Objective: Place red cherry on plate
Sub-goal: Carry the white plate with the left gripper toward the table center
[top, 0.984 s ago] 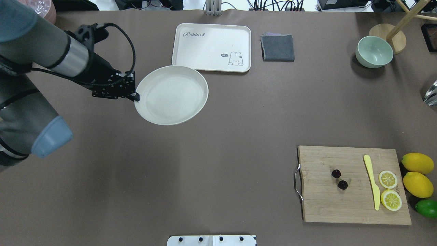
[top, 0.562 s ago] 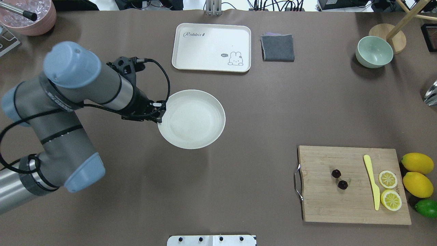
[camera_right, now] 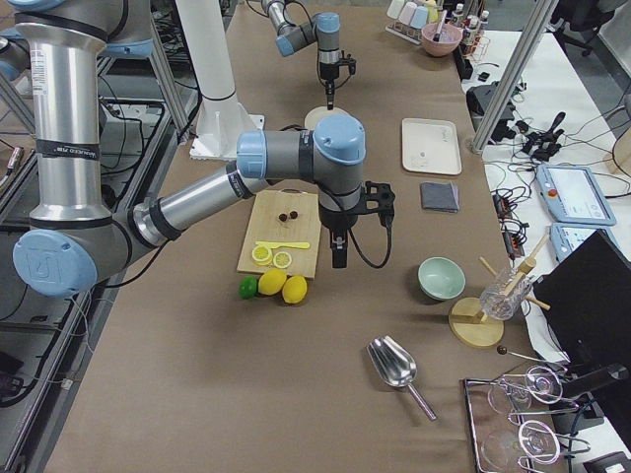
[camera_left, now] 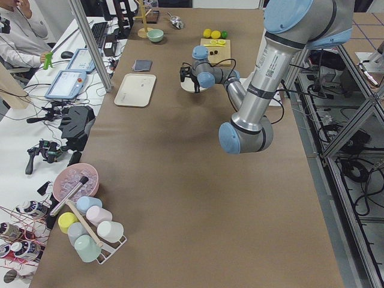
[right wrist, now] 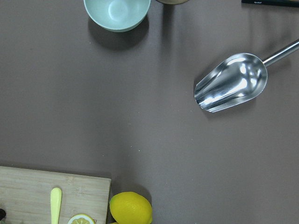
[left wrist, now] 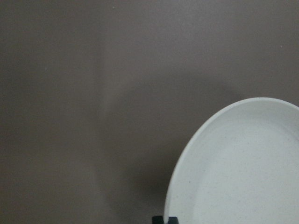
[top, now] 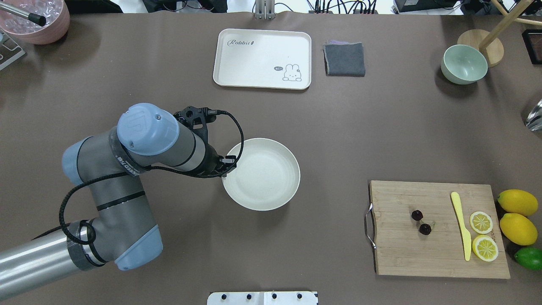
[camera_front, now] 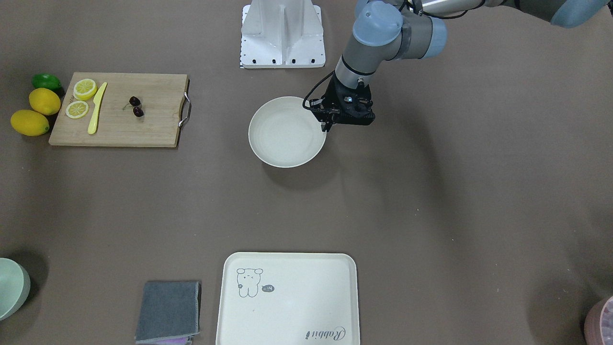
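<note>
Overhead exterior shows my left gripper [top: 225,164] pinching the near-left rim of the plate [top: 264,176]. One second ago the plate overlapped the corner of the rabbit tray [top: 262,51]. Now it is well clear of that tray, out over the middle of the brown table [top: 322,140], nearer my base and further toward my right. My left arm has swung round with it, so the blue elbow cap now sits just beside the plate.

In the left wrist view two black fingertips show at the plate's edge, and a soft shadow lies on the table beside the rim. The front-facing view shows the same clamp on the rim.

The red cherry [top: 424,229] has not moved. The joined pair lies on the wooden cutting board [top: 406,254], well apart from the plate, with a yellow knife [top: 461,224] and two lemon halves [top: 481,222] to its right. Two whole lemons [top: 517,202] and a lime [top: 529,257] lie just off the board's right end, as before. The grey cloth [top: 344,59] and the pale green bowl [top: 463,63] are also where they were.

My right gripper [camera_right: 339,258] appears only in the exterior right view, hanging near the board's far edge, and I cannot tell whether its fingers are spread or together. Its wrist camera looks down on a board corner, a lemon, the green bowl and a metal scoop [right wrist: 231,83].
</note>
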Motion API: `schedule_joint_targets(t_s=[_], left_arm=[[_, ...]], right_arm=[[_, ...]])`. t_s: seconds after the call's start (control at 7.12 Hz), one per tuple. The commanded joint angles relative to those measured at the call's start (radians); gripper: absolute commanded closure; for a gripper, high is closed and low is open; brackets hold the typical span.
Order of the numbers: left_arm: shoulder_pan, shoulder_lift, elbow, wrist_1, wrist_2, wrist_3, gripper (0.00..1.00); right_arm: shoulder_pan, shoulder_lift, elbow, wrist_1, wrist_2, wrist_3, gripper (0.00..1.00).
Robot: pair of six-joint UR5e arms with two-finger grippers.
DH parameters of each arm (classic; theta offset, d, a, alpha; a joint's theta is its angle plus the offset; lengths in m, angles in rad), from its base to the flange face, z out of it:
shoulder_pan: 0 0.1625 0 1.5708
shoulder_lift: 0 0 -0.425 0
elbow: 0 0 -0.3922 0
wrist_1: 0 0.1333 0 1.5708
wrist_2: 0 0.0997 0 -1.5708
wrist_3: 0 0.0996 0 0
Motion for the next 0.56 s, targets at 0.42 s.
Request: schedule_joint_targets(t_s=[0.42], left_arm=[[0.023, 0.010, 0.094, -0.164, 0.023, -0.016, 0.82]], right_arm=[[0.003, 0.003, 0.008, -0.029, 0.000, 0.000, 0.00]])
